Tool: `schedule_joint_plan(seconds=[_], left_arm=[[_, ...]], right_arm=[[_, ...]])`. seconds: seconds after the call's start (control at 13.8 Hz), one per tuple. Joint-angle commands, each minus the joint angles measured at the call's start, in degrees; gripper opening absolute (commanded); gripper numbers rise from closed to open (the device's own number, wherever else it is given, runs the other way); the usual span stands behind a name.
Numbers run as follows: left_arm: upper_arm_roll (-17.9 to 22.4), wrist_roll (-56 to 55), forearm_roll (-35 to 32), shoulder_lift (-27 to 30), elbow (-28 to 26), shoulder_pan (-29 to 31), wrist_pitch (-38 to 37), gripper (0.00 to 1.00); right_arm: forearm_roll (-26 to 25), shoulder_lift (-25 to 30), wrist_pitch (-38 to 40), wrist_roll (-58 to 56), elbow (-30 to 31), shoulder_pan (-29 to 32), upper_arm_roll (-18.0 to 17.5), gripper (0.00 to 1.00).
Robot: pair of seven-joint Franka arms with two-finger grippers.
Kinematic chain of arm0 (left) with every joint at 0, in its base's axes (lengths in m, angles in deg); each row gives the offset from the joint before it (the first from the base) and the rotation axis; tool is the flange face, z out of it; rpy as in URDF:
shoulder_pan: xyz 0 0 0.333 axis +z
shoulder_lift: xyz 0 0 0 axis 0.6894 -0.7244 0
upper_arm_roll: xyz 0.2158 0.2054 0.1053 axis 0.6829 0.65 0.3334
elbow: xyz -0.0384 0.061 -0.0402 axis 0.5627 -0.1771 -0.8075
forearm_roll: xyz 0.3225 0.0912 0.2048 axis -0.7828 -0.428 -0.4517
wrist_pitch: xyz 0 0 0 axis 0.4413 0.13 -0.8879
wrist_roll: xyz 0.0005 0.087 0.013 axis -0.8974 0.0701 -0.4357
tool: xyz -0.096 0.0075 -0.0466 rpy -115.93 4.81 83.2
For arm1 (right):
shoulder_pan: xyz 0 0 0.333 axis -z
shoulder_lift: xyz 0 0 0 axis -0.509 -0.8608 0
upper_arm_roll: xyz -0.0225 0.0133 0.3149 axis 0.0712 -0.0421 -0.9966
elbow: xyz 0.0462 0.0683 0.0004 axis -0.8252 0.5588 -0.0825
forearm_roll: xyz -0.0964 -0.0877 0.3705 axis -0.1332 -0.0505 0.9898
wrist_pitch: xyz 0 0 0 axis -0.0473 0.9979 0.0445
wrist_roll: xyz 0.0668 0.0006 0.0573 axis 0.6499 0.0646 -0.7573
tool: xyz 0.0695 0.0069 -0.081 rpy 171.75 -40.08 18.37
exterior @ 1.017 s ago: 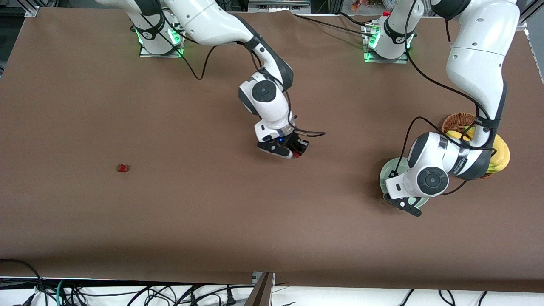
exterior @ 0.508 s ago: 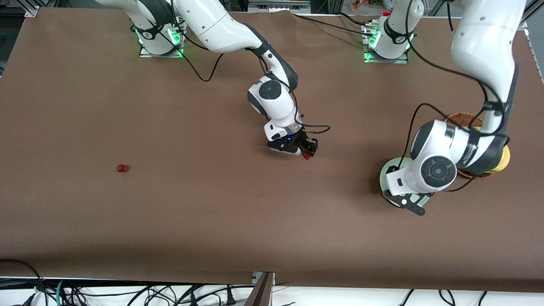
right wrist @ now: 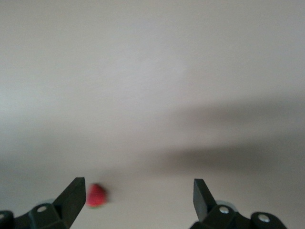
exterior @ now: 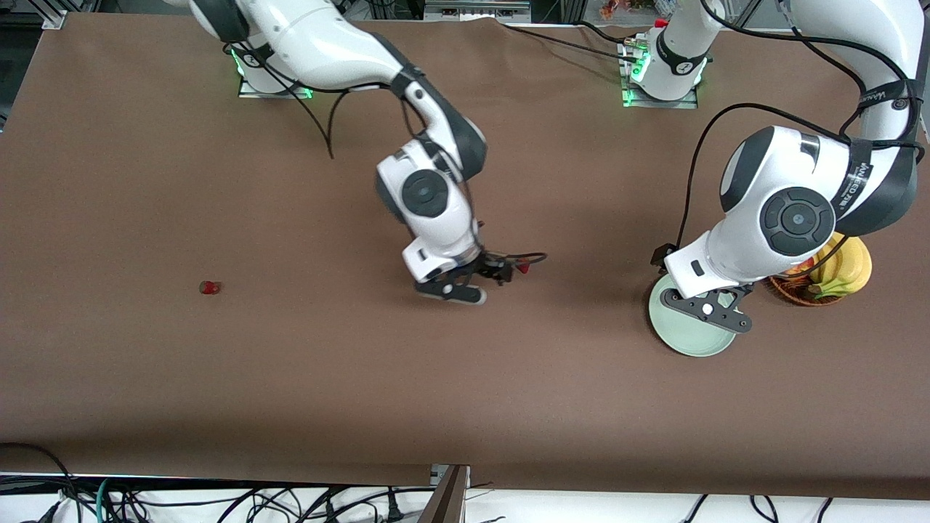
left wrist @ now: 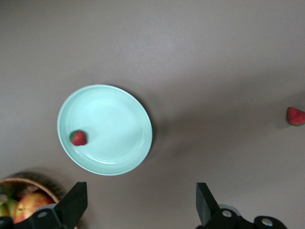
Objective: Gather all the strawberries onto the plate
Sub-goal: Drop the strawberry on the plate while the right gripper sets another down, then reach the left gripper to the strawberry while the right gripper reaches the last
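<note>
Right wrist view: strawberry [right wrist: 96, 195] lies beside one finger [right wrist: 71, 196] of released jaws.

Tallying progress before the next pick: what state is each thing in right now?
Plate: flat on table, holds one strawberry.
Strawberry on plate: lying near rim.
Middle strawberry: on table beside right gripper, not held.
Lone strawberry: on table toward right arm's end.
Basket: holds bananas and an apple.
Left gripper: open, empty, above plate.
Right gripper: open, empty, above table.

Basket [left wrist: 21, 188] cut by frame edge; strawberry [right wrist: 96, 195] blurred.
</note>
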State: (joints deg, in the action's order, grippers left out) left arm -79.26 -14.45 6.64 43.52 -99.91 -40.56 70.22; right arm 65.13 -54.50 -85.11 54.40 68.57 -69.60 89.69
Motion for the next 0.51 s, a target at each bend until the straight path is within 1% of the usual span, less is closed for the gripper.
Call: schedule_joint_plan(seconds=[0.0, 0.07, 0.22, 0.36, 0.44], left_arm=[[0.12, -7.07, 1.15, -1.82, -1.25, -1.78, 0.18, 1.00], [0.12, -10.14, 1.76, -2.26, -1.25, -3.44, 0.18, 1.00], [0.12, -18.56, 4.65, -5.50, -1.25, -7.13, 1.14, 1.00], [0.12, -28.76, 4.58, -8.14, -1.33, -11.43, 4.73, 1.00], [0.21, -32.20, 4.06, -9.72, -1.42, -13.98, 7.27, 1.00]], right_arm=[[0.19, 3.17, 11.12, -13.17, 0.67, 4.80, -0.03, 1.00], [0.18, 3.96, 15.34, -17.30, 0.75, 6.38, 1.63, 1.00], [0.18, 4.76, 23.87, -26.52, 0.84, 8.50, 5.31, 1.00], [0.10, 4.93, 28.72, -37.86, 1.54, 8.68, 11.37, 1.00], [0.36, 5.11, 29.87, -42.61, 3.20, 8.68, 14.36, 1.00]])
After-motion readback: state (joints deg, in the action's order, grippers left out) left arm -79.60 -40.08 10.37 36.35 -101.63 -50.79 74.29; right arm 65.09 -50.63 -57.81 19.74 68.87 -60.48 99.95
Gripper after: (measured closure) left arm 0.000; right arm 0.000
